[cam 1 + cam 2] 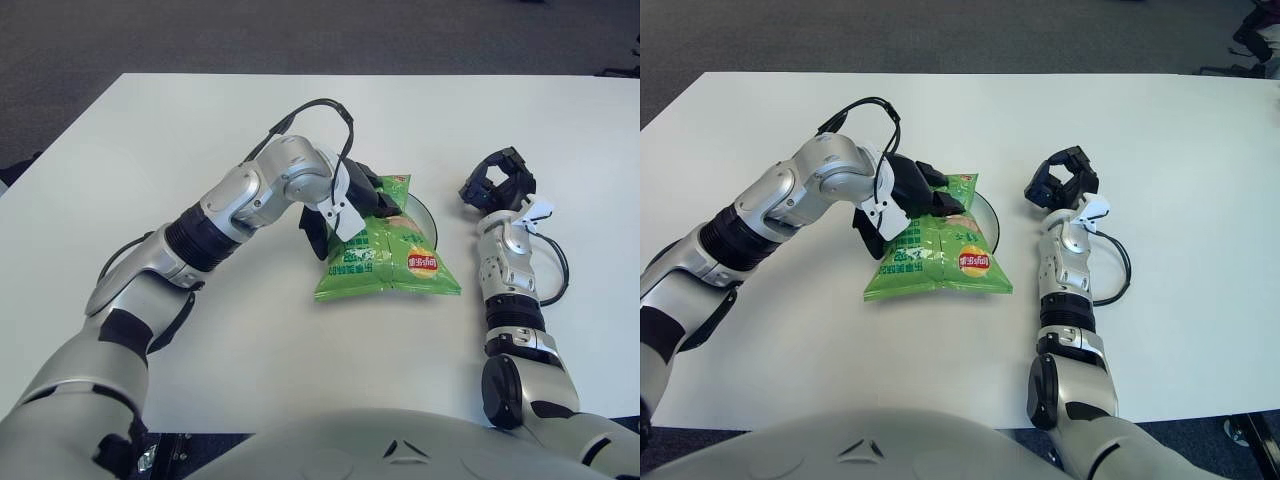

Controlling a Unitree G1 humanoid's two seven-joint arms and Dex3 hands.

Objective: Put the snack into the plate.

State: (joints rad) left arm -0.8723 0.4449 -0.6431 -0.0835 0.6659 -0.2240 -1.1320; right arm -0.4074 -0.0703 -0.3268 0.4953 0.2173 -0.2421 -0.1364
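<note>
A green snack bag [393, 256] with a red logo lies flat across a dark-rimmed plate [426, 216] in the middle of the white table [150, 130]. The bag covers most of the plate, and only the plate's right rim shows. My left hand [345, 208] is at the bag's upper left corner. Its black fingers [372, 190] lie over the top of the bag, its thumb is down at the left edge, and they are spread wide around the bag. My right hand [497, 184] shows to the right of the plate, fingers relaxed and empty.
A black cable loops over my left wrist [330, 108], and another [560, 270] runs beside my right forearm. The table's far edge meets dark carpet [300, 35]. Bare tabletop lies to the left and far right.
</note>
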